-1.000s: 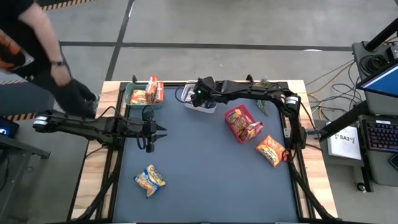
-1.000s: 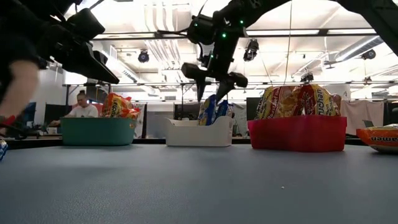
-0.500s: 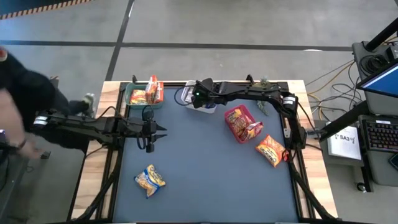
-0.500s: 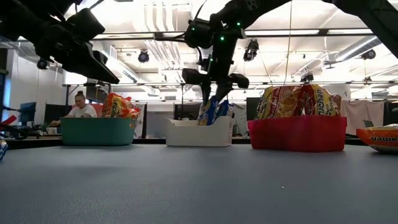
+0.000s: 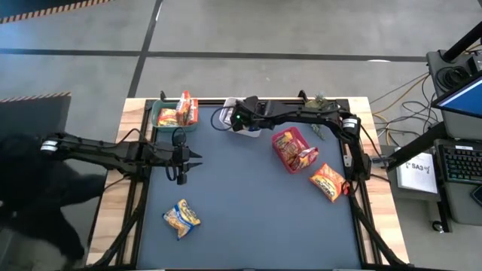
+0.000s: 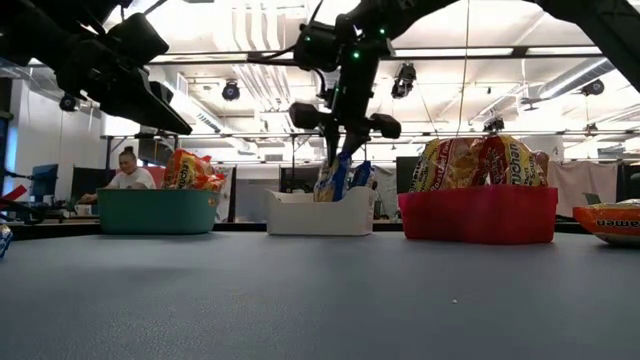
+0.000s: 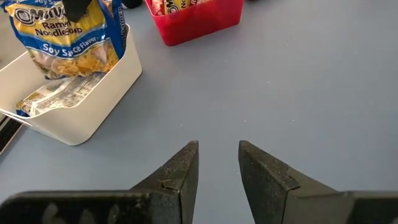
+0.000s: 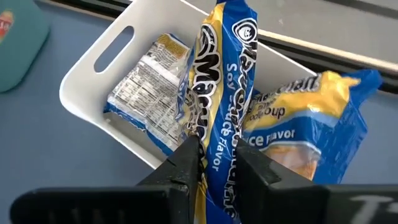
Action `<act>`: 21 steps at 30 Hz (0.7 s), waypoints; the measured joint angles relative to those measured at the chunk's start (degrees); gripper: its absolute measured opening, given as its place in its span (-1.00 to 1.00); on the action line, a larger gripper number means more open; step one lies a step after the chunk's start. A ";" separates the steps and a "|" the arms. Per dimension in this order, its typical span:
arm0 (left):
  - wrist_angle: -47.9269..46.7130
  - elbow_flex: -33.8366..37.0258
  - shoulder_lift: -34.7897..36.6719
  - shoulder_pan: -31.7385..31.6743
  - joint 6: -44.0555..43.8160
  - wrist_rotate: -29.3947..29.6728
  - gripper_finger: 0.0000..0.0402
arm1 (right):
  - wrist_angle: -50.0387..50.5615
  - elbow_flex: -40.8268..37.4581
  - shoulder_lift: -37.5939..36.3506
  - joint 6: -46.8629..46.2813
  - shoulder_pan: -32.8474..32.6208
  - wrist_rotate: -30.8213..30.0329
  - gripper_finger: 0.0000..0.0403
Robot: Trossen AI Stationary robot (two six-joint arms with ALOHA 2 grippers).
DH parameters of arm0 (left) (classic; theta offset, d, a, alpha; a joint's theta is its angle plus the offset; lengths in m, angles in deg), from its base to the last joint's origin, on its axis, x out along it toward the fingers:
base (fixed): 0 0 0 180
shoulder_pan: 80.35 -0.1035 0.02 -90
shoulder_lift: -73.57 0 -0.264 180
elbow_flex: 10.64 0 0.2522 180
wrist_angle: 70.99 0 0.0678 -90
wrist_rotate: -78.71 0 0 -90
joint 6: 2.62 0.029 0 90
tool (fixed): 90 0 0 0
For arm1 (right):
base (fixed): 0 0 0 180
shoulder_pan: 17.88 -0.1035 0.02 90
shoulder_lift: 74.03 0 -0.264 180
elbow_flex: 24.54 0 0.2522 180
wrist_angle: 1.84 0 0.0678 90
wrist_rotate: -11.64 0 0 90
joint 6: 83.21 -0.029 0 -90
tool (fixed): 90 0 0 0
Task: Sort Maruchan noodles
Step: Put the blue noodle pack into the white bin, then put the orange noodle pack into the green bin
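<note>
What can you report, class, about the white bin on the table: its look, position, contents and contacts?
The white bin is a smooth plastic tub with rounded corners and a slot handle in one end wall. It stands upright at the table's far edge, between a green bin and a red bin. Blue soy sauce noodle packets lie inside; the right hand pinches an upright one.

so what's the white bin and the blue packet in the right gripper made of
White bin: looks like smooth moulded plastic, with rounded corners and a cut-out handle slot. Blue packet: thin glossy printed plastic film, judging by its creases and shine, pinched between the right gripper fingers.
</note>
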 joint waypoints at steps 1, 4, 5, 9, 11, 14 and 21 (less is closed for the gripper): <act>0.00 0.00 0.00 0.00 0.00 0.00 -0.51 | 0.10 0.00 0.00 -0.55 -0.08 -0.02 -0.67; 0.00 0.00 0.00 0.00 0.00 0.00 -0.51 | 0.03 0.02 0.00 -0.96 -0.11 -0.70 -0.65; 0.00 0.00 0.00 0.00 0.00 0.00 -0.51 | 0.03 0.01 0.00 -1.40 -0.11 -1.52 -0.63; 0.00 0.00 0.00 -0.01 0.00 0.00 -0.51 | 0.00 0.04 0.00 -1.51 -0.29 -3.65 -0.54; 0.00 0.00 0.00 -0.04 0.00 0.00 -0.51 | 0.24 0.07 -0.02 -1.34 -0.32 -3.92 -0.47; 0.00 0.00 0.00 -0.02 0.00 0.00 -0.51 | 1.97 0.07 -0.20 -1.34 -0.32 -3.92 -0.35; 0.00 0.00 0.00 -0.02 0.00 0.00 -0.51 | 5.96 0.07 -2.12 -0.72 -0.55 -3.96 -0.08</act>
